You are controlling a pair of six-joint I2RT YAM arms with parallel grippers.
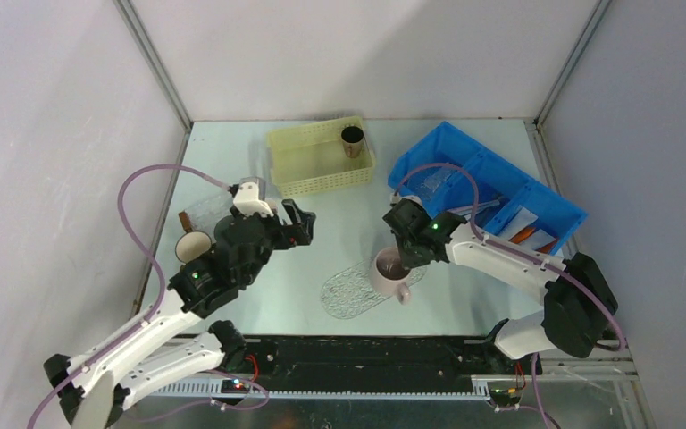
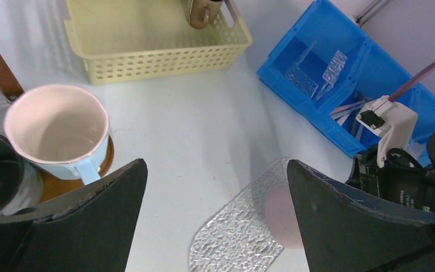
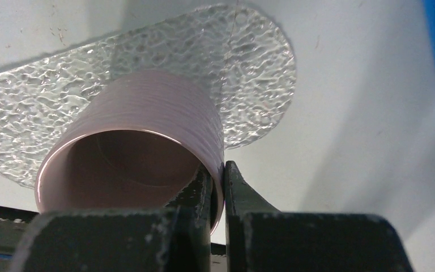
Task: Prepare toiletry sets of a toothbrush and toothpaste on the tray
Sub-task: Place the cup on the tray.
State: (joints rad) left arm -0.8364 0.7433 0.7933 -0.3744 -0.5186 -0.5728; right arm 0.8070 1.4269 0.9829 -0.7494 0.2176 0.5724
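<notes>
1. The whole thing sits in a little booth: a plain pale grey-lilac left wall panel (image 1: 45,134), a matching far wall panel (image 1: 357,54) and a right wall panel (image 1: 652,107).
2. Slim silver metal posts run up the two far corners, one on the left (image 1: 154,63) and one on the right (image 1: 572,63).
3. The work surface is a smooth pale mint-green table top (image 1: 339,223). Up close it has a few tiny dark specks.
4. Along the near edge there's a long black strip (image 1: 366,353) running left to right, with a slotted pale cable duct (image 1: 188,387) just nearer than that.
5. The light is soft and even, and shadows on the table are faint and blurry.
</notes>
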